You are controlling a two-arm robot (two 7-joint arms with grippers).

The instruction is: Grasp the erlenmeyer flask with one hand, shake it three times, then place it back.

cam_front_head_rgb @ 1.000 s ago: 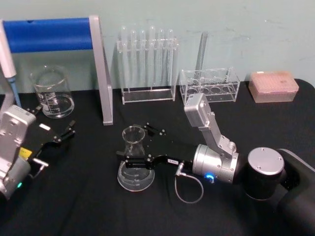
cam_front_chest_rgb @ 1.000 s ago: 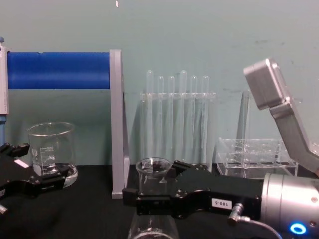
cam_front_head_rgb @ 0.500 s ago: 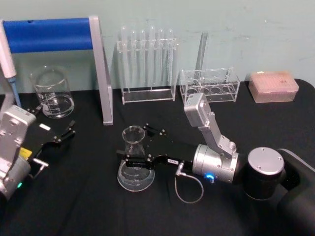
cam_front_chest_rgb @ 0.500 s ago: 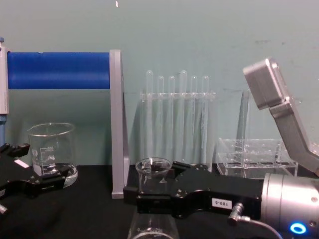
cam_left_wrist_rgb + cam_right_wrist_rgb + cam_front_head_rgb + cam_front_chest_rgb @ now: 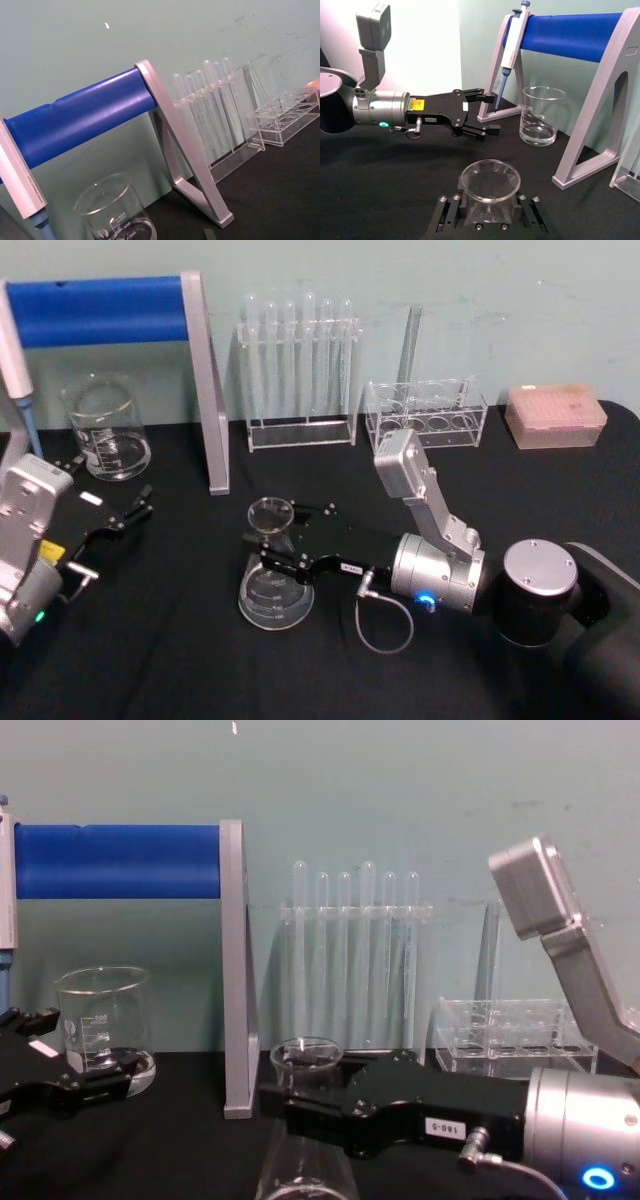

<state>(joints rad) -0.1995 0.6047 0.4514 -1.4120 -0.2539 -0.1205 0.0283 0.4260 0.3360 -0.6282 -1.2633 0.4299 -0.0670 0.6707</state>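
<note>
Base of the erlenmeyer flask (image 5: 305, 1055) below the chest view's lower edge

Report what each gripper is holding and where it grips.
The right gripper clamps the erlenmeyer flask at its narrow neck, below the rim; the left gripper holds nothing, open.

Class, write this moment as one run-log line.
right gripper: shut on erlenmeyer flask neck | left gripper: open, parked near beaker

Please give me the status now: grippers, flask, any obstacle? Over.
Right gripper shut on the erlenmeyer flask neck. Flask upright, base at the table. Left gripper open, parked near the beaker. Test tube rack behind, apart.
</note>
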